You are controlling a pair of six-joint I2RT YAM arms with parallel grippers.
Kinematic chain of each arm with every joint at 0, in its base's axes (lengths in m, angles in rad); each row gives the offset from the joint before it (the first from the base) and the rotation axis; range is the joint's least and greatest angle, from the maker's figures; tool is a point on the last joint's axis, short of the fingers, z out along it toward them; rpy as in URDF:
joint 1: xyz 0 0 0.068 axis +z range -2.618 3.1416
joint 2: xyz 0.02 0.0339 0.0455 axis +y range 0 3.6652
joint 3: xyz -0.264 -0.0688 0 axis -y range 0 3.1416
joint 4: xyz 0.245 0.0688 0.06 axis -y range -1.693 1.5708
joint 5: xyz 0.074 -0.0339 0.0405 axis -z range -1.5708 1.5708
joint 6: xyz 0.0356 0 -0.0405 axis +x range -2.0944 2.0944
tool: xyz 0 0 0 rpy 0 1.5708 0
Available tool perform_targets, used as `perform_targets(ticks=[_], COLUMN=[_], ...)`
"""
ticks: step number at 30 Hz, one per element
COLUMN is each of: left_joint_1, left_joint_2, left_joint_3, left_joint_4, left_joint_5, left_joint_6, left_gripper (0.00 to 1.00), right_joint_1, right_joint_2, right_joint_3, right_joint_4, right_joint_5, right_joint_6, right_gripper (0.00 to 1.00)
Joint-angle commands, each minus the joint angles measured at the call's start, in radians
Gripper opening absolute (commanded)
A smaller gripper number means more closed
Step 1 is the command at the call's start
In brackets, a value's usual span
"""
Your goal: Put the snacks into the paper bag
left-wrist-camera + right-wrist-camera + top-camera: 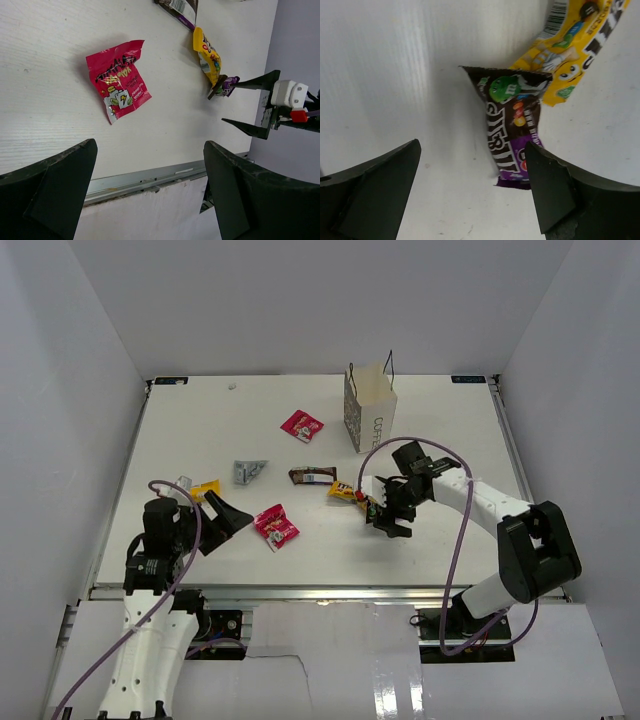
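From above, the paper bag (370, 407) stands upright in the upper right of the desk (200, 420). The right jaws hang open at centre right, beside the yellow packet (345, 491).

Left wrist: the left jaws gape empty, with a pink-red packet (118, 80) at upper left.

Right wrist: the dark purple packet (512, 125) lies between the open right jaws, touching the yellow packet.
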Motion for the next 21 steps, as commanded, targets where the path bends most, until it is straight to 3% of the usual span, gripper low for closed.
perform_targets(ticks=[1,4,9,15,19,21], left_joint_1=[0.006,0.006,0.006,0.006,0.006,0.004], left_joint_2=[0.038,0.053,0.032,0.01,-0.008,-0.014], left_joint_3=[0.013,0.016,-0.002,-0.01,-0.016,-0.019], left_joint_4=[0.014,0.024,0.025,0.01,0.004,0.001], left_joint_5=[0.014,0.014,0.019,0.019,0.016,0.016], left_joint_6=[0.015,0.015,0.004,0.001,-0.005,-0.007], left_gripper=[0.98,0.98,0.98,0.98,0.98,0.98], right_joint_1=[0.06,0.08,0.08,0.079,0.076,0.074], right_joint_2=[0.003,0.05,0.122,0.142,0.115,0.084], right_joint_3=[-0.038,-0.064,-0.046,-0.017,-0.025,-0.026], right_joint_4=[0.281,0.341,0.385,0.341,0.269,0.198], right_joint_5=[0.202,0.223,0.214,0.149,0.083,0.024], right_joint_6=[0.115,0.146,0.172,0.193,0.157,0.128], right_gripper=[0.9,0.9,1.0,0.7,0.37,0.3])
